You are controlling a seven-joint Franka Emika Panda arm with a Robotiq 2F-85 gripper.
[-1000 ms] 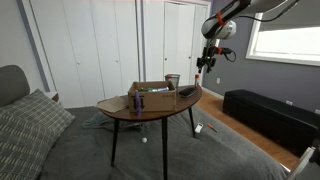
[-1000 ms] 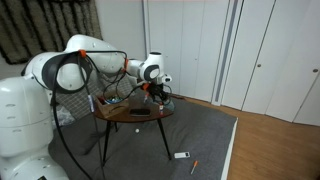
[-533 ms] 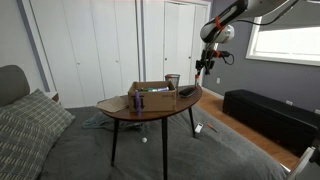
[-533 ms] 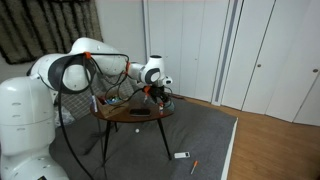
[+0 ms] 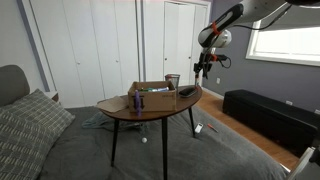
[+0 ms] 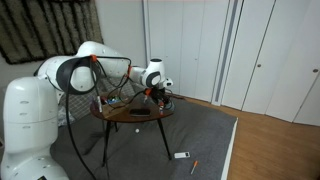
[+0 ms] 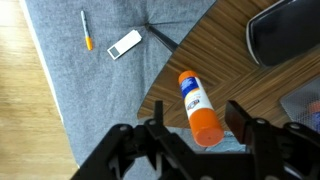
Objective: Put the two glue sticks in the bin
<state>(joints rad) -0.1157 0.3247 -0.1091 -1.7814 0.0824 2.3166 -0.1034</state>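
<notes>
A glue stick (image 7: 194, 105) with a white and blue body and an orange cap shows in the wrist view at the round wooden table's (image 7: 225, 70) edge. Its cap points toward the camera, past the edge. My gripper (image 7: 197, 122) is open, with one finger on each side of the stick and clear gaps to both. In both exterior views the gripper (image 5: 203, 66) (image 6: 158, 90) hangs above the table's end. The bin is a cardboard box (image 5: 152, 93) on the table. A second glue stick is not clearly visible.
A black object (image 7: 285, 30) lies on the table near the gripper. A bluish-purple item (image 5: 137, 100) stands at the box's front. A small white device (image 7: 125, 43) and an orange pen (image 7: 87, 30) lie on the grey carpet below. A dark bench (image 5: 265, 110) stands by the window.
The arm has shifted slightly along the table's end toward the box. The gripper is closing.
</notes>
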